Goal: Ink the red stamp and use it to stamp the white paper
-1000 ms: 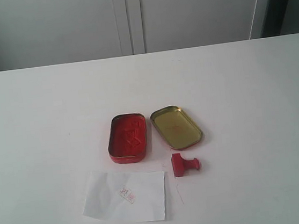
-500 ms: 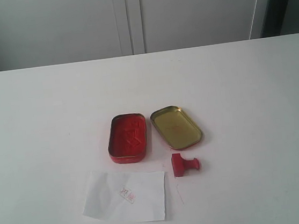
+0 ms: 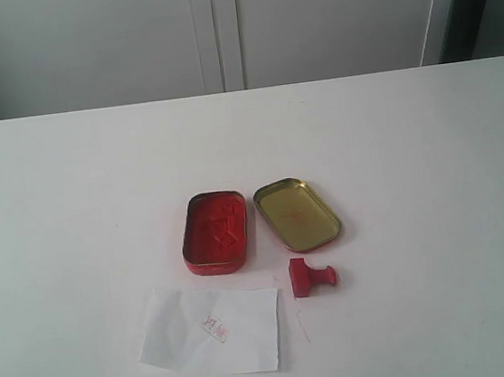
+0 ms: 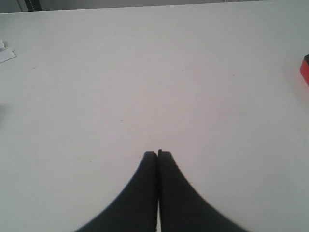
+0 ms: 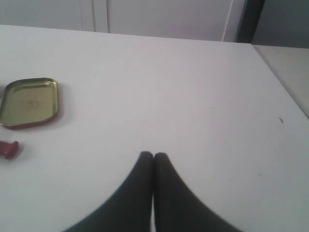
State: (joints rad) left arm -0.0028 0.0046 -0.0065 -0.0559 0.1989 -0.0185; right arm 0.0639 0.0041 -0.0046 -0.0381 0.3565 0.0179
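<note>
The right pincer (image 5: 153, 154) has its two dark fingers pressed together, with nothing between them, above bare white desk (image 3: 415, 179). The left pincer (image 4: 158, 153) is closed in the same way, its tips meeting over an open stretch of the desk.

The red stamp (image 3: 312, 277) lies tipped on its side on the desk, square base toward the middle and knob pointing to the right of the exterior view. It sits just in front of the near corner of the gold-lined lid (image 3: 298, 212) and near the white paper's (image 3: 212, 329) upper right corner, touching neither. In the right wrist view only its knob end shows at the picture's edge, close to the lid and well apart from the closed tips. The left wrist view does not show the stamp.

The open red ink-pad tin (image 3: 215, 232) stands just beside the lid, on its left in the exterior view. The paper lies flat in front of the tin, slightly skewed, bearing a small red imprint (image 3: 214, 327) near its middle.
</note>
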